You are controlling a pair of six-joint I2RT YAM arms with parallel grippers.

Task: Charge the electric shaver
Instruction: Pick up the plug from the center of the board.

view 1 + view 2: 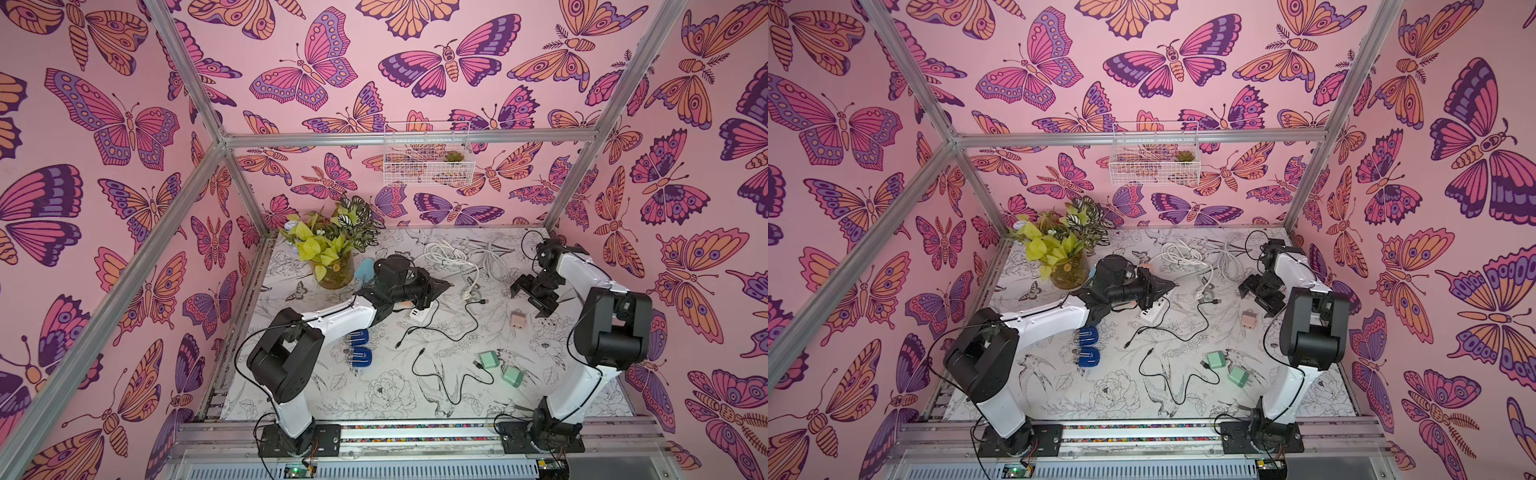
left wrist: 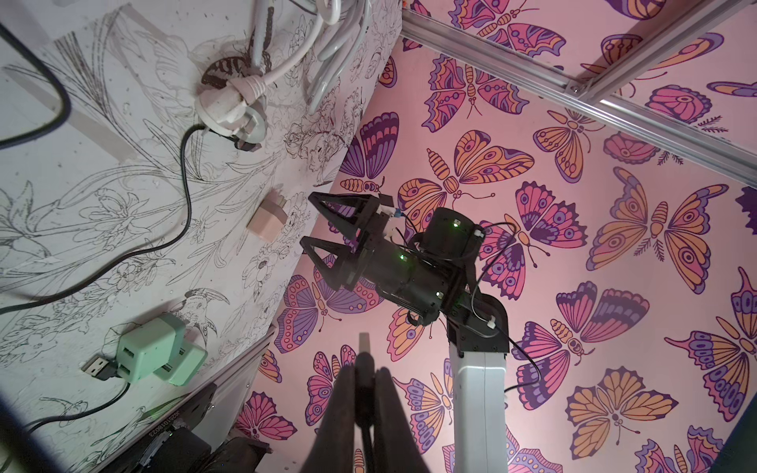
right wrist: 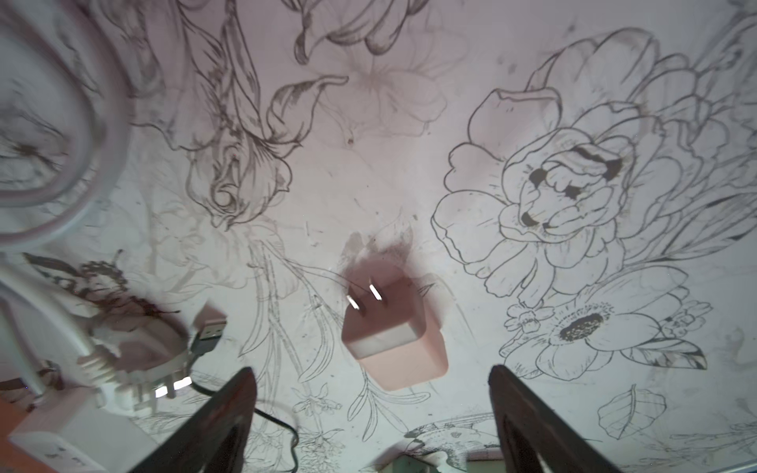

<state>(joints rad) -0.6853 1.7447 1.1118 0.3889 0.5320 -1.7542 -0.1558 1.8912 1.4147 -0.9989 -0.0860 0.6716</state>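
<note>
My left gripper is shut on the plug of a black cable, whose metal tip sticks out past the fingers. In both top views this left gripper hovers over a white power strip. I cannot pick out the electric shaver for sure. A light blue thing shows behind the left wrist by the vase. My right gripper stands open just above a pink wall adapter that lies prongs up, with nothing between the fingers.
A glass vase of leaves stands at the back left. Coiled white cable lies at the back, its plug mid-table. Black cables cross the middle. Two green adapters lie front right and two blue ones front left.
</note>
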